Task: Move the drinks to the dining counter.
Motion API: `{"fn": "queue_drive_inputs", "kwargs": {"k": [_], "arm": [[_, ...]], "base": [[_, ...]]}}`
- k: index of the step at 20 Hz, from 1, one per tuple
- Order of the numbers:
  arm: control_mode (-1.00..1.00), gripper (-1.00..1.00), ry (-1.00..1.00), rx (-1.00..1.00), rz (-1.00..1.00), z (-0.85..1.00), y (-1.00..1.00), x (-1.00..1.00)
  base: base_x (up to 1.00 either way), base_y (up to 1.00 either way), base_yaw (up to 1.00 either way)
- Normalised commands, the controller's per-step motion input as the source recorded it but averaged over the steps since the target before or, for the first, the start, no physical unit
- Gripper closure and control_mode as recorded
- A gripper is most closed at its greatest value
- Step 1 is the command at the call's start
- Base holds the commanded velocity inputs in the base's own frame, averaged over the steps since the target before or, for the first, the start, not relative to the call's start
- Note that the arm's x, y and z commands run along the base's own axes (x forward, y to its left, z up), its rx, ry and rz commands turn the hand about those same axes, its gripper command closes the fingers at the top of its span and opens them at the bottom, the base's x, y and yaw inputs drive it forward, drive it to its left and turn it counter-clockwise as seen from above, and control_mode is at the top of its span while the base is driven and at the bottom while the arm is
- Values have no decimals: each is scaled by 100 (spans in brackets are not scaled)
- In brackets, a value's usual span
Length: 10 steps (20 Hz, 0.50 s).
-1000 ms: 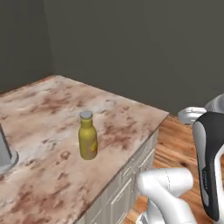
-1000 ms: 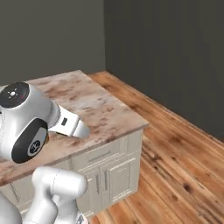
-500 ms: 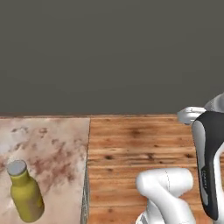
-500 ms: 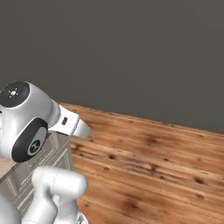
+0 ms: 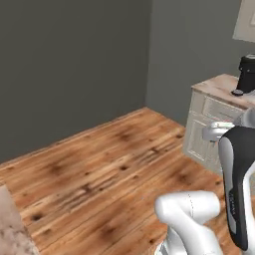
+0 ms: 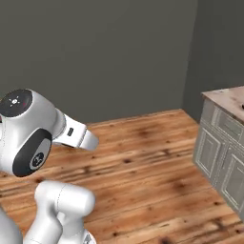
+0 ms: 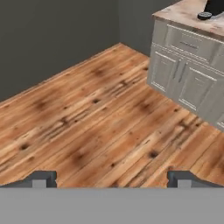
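Observation:
The drinks are out of view. A sliver of the dining counter [image 5: 10, 226], brown-and-cream marble, sits at the bottom left edge of the left base view. In the hand view my gripper [image 7: 111, 180] is open, its two dark fingertips [image 7: 43, 178] spread wide with nothing between them. It hangs over bare wooden floor [image 7: 96, 118], apart from any counter.
A second marble counter [image 5: 221, 85] over cream panelled cabinets [image 7: 186, 81] stands to the right, with a black coffee machine [image 5: 247, 72] on top. The same counter [image 6: 224, 97] sits at the right edge of the right base view. Dark grey walls [image 5: 69, 64] meet in a corner behind open floor.
The whole picture has swung: the base turned away from the dining counter. The counter and its yellow bottle slid off to the left, and the coffee-machine counter came in at the right.

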Motion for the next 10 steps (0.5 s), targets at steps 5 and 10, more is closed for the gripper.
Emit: {"fn": "queue_drive_inputs", "kwargs": {"k": [5,10], "arm": [[100,-100,0,0,0,0,0,0],[100,-100,0,0,0,0,0,0]], "base": [[0,3,-100],[7,3,-90]]}}
